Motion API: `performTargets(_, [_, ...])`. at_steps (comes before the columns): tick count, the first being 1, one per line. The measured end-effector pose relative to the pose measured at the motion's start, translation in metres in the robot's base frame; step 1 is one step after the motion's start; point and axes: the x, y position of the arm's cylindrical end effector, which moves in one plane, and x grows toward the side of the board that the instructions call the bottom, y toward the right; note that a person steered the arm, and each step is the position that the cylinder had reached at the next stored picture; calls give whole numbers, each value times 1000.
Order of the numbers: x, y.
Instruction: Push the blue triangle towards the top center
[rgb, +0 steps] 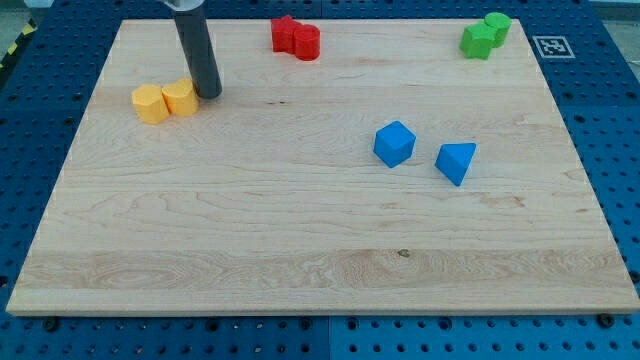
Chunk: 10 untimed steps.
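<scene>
The blue triangle (456, 162) lies right of the board's middle, with a blue cube-like block (394, 143) just to its left, a small gap between them. My tip (209, 94) rests on the board at the upper left, touching or nearly touching the right side of two yellow blocks (165, 101). The tip is far to the left of the blue triangle.
Two red blocks (296, 38) sit together at the top centre. Two green blocks (486, 34) sit together at the top right. The wooden board (300, 260) lies on a blue perforated table, with a marker tag (551, 46) beyond its top right corner.
</scene>
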Motion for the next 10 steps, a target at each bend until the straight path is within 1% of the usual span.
performTargets(4, [3, 10])
performTargets(5, [-9, 23])
performTargets(6, [-14, 92])
performTargets(7, [12, 203])
performTargets(8, [60, 319])
performTargets(9, [108, 400])
performTargets(10, [114, 402])
